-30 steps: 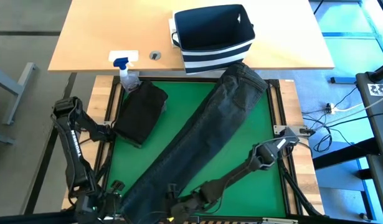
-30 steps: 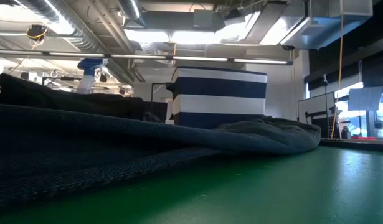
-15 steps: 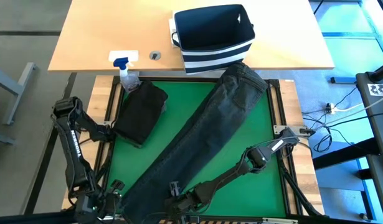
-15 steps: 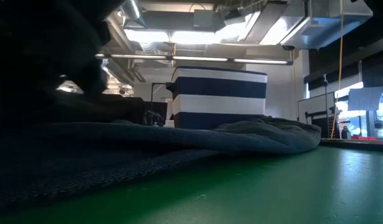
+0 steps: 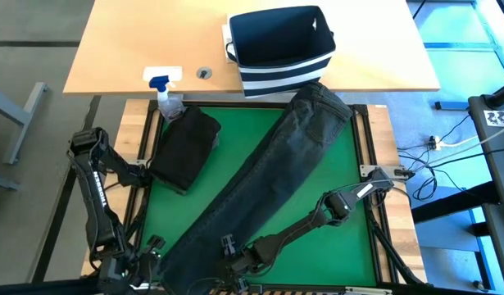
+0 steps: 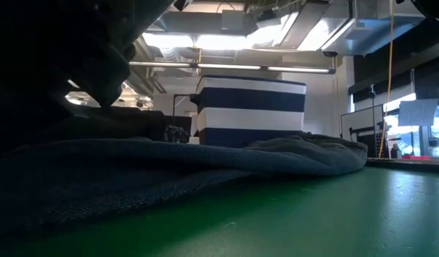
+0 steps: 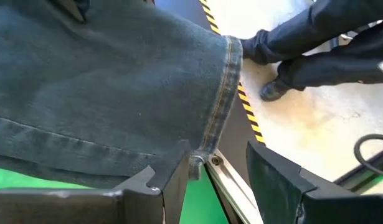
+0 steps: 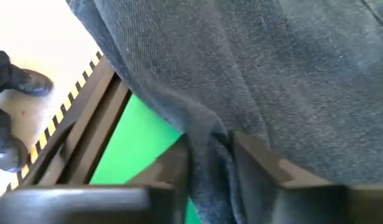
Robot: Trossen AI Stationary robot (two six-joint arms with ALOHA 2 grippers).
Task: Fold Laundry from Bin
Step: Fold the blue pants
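**At the near edge of the mat: left gripper at the jeans' hem, right gripper at the leg's side edge**

The right gripper [image 8: 210, 165] is closed on a pinched fold of the jeans [image 5: 268, 176]. The left gripper [image 7: 219, 180] stands open at the hem corner, nothing held. The garment lies diagonally across the green mat [image 5: 333, 160], reaching the bin [image 5: 280, 49]. A first fold is judged under way; a left-hand grasp is needed next. A folded black garment [image 5: 184, 147] lies apart. Fingertips are hidden from above.
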